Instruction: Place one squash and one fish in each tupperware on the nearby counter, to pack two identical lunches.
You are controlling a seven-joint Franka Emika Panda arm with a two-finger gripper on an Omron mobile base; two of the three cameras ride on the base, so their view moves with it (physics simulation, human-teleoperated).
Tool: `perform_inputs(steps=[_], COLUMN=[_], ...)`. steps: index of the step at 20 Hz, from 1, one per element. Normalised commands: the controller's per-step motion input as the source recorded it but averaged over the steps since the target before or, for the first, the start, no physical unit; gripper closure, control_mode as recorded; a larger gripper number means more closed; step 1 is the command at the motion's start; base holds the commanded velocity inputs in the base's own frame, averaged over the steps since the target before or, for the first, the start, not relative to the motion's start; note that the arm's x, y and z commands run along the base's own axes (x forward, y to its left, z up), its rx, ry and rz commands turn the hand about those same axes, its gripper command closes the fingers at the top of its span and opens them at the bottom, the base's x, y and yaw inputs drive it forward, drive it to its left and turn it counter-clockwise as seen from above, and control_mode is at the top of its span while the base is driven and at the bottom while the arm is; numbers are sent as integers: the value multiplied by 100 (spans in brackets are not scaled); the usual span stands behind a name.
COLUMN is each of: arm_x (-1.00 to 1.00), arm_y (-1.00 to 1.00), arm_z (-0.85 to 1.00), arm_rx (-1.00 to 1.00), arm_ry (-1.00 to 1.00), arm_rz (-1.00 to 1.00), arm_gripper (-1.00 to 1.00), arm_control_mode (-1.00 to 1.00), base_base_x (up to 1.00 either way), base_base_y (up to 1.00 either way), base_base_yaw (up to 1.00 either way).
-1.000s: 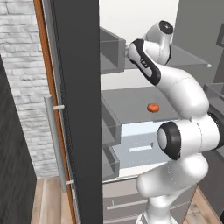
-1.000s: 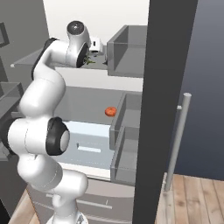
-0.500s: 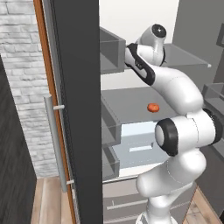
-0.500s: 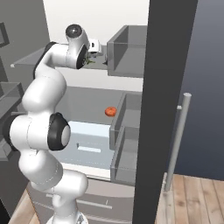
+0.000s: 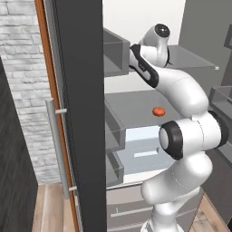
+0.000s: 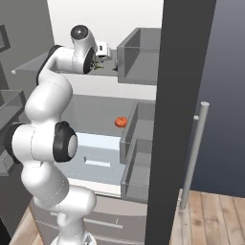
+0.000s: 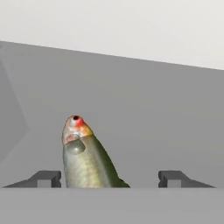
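fish (image 7: 85, 159) between the gripper (image 7: 109, 178) fingers on the upper fridge shelf (image 7: 153, 131), squash (image 5: 158, 111) on the shelf below

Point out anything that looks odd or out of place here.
Nothing looks spilled or damaged. One fish lies on the grey fridge shelf between the hand's spread fingers, nearer the left one. A squash sits alone on the shelf below.

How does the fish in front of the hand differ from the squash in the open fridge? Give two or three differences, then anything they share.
Shape: the fish is long and tapering, while the squash is a small round ball.
Colour: the fish is olive-green with a red-marked head; the squash is plain orange-red.
Place: the fish lies on the upper shelf, between the fingertips of the hand; the squash sits alone on the shelf below.
Shared: both rest on grey fridge shelves.
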Motion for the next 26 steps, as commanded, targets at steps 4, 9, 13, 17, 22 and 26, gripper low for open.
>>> perform_inputs(steps=[4, 9, 13, 17, 22, 26], arm_x=[0, -24, -94, -100, -100, -100], arm_y=[0, 0, 0, -7, -52, -35], arm_z=[-17, -11, -18, 5, 14, 18], arm_rx=[0, 0, 0, 0, 2, 0], arm_ry=[6, 0, -14, -13, -1, 1], arm_rz=[0, 0, 0, 0, 0, 0], arm_gripper=[100, 100, 100, 100, 100, 100], arm_control_mode=[-100, -100, -100, -100, -100, -100], base_base_x=[0, 0, 0, 0, 0, 0], base_base_y=[0, 0, 0, 0, 0, 0], base_base_yaw=[0, 0, 0, 0, 0, 0])
